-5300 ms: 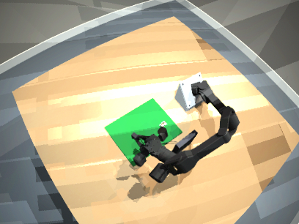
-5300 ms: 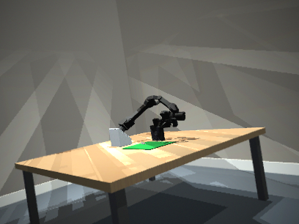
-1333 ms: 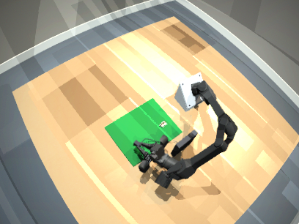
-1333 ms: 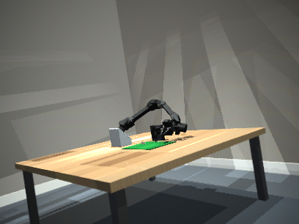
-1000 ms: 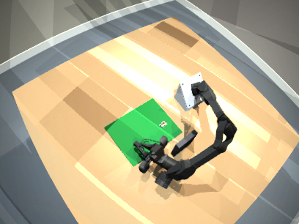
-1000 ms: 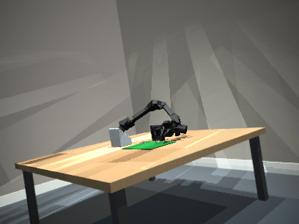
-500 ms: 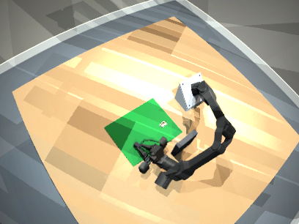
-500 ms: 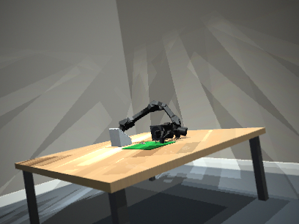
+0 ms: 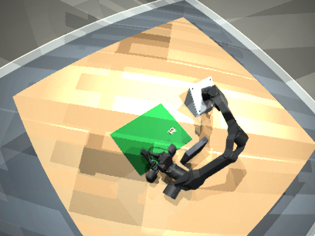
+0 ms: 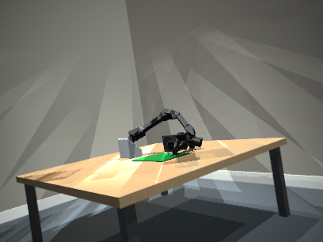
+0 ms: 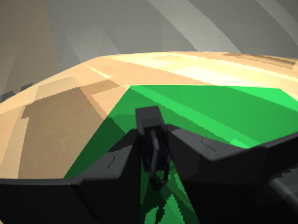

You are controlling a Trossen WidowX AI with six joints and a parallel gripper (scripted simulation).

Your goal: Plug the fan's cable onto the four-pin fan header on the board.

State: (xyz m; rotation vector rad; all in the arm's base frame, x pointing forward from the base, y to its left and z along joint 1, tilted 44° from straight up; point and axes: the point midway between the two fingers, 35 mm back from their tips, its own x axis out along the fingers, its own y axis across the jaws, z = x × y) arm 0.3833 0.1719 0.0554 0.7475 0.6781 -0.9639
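The claw (image 9: 151, 159) is clenched on the dark plug (image 11: 150, 141), low over the lower corner of the green board (image 9: 148, 129) on the counter (image 9: 77, 116). The small white fan header (image 9: 171, 130) lies up and right of it in the top view, well apart.

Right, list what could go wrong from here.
1. The hand, shut on the dark plug, sits at the green board's near corner, far from the small white fan header; misalignment could bend pins.
2. The hand rides low; it may scrape the board.
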